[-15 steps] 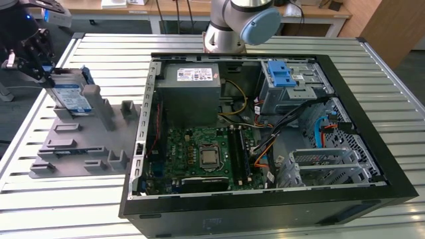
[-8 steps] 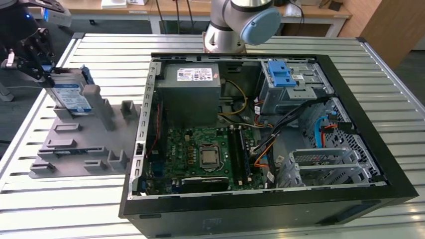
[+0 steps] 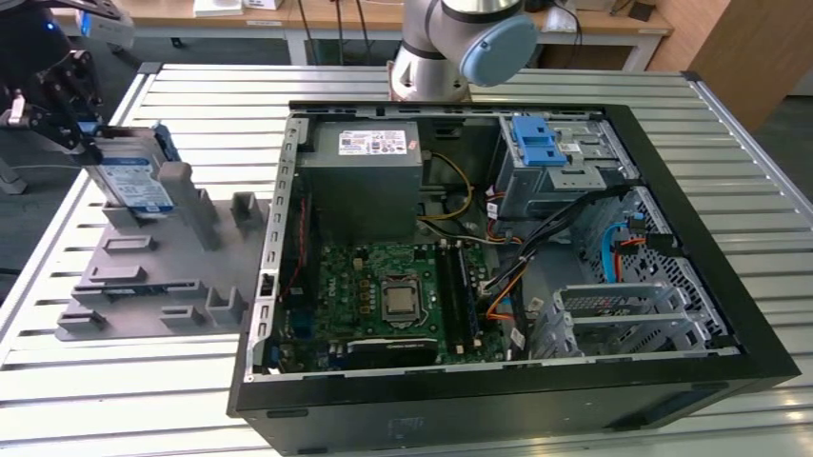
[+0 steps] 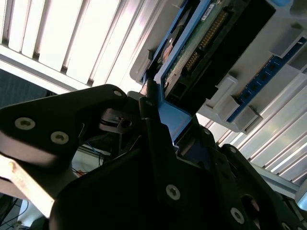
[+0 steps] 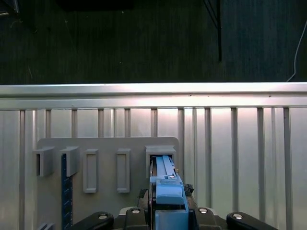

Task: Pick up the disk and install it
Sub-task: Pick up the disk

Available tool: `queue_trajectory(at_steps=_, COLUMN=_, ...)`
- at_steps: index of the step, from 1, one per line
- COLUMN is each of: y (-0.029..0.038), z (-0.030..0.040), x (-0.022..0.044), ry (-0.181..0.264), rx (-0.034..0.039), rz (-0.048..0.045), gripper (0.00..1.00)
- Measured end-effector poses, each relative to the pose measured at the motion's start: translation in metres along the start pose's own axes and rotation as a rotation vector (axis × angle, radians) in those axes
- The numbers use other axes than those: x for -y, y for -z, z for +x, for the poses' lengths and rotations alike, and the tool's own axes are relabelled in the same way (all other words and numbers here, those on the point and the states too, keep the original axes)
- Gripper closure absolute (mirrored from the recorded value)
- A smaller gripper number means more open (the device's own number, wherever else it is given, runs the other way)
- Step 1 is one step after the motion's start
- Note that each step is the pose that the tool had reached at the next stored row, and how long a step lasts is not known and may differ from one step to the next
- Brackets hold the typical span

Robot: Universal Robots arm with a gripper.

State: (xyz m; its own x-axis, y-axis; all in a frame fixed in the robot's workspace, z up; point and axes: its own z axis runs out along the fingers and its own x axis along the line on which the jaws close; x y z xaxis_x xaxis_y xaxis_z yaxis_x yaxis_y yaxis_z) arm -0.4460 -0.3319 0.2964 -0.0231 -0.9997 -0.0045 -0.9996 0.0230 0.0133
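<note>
Silver, blue-framed rectangular hard disk stood on edge, its lower end hidden against the slotted grey plastic holder, clamped by the arm's black pincer near the slatted metal desk's edge at the exterior view's left, well apart from the open black computer case.

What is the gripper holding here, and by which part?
The disk, standing upright over the grey fixture. The gripper is shut on its upper end, clamping the blue bracket that frames it.
</note>
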Motion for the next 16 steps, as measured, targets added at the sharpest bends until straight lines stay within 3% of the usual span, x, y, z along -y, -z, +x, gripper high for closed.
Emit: queue_trajectory(at_steps=16, y=0.0050, z=-0.0001, x=-0.0001, ry=0.000, rx=0.0000, rz=0.0000, gripper=0.64)
